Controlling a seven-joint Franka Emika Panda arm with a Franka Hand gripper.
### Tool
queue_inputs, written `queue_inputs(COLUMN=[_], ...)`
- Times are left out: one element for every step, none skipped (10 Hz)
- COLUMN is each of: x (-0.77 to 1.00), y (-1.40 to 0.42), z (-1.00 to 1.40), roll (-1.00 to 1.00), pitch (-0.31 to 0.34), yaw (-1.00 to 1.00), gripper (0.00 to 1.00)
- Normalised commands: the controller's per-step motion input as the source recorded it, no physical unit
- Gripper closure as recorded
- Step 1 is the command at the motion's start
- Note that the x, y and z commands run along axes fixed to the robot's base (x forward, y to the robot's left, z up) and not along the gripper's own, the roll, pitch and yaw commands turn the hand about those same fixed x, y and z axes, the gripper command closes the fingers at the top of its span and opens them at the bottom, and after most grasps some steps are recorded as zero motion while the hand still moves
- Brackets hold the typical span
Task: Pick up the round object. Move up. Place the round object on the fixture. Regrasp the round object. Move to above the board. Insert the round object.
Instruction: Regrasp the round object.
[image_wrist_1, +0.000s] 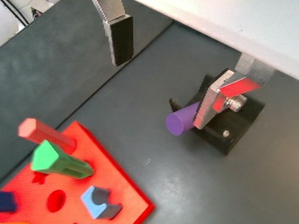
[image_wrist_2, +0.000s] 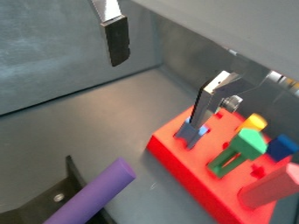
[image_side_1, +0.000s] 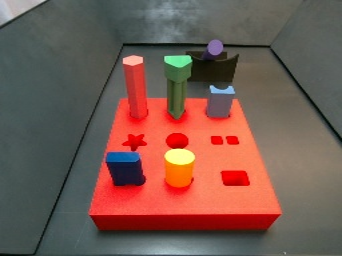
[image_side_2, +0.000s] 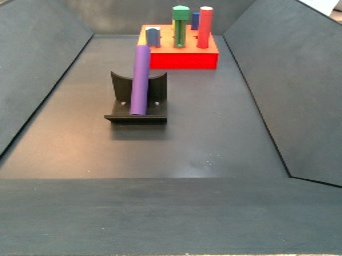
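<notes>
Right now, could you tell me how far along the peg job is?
Done: the purple peg rests on the fixture. In hand: nothing; the gripper is open above it, one finger well clear of the peg, so regrasping comes next. Left: carrying it over the red board and inserting it in the round hole.

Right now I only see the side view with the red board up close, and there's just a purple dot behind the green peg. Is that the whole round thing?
Observer: No. In a side view the round object is a long purple peg resting tilted on the fixture.
Operator: Is the gripper holding it?
Observer: No. In both wrist views the gripper hangs open over the floor by the fixture, with nothing between its fingers.
</notes>
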Motion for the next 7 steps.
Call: queue_inputs(x=[-0.04, -0.03, -0.02, -0.01, 0.00, 0.00, 0.00], y=[-0.07, -0.02, -0.02, -0.02, -0.02, -0.02, -0.02], z=[0.03, 0.02, 0.01, 0.01, 0.01, 0.01, 0.01], roll=[1.00, 1.00, 1.00, 1.00, 1.00, 1.00, 1.00], pitch=[0.004, -0.003, -0.006, -0.010, -0.013, -0.009, -0.006], yaw=[0.00, 0.01, 0.01, 0.01, 0.01, 0.01, 0.01], gripper=[0.00, 0.00, 0.00, 0.00, 0.00, 0.00, 0.00])
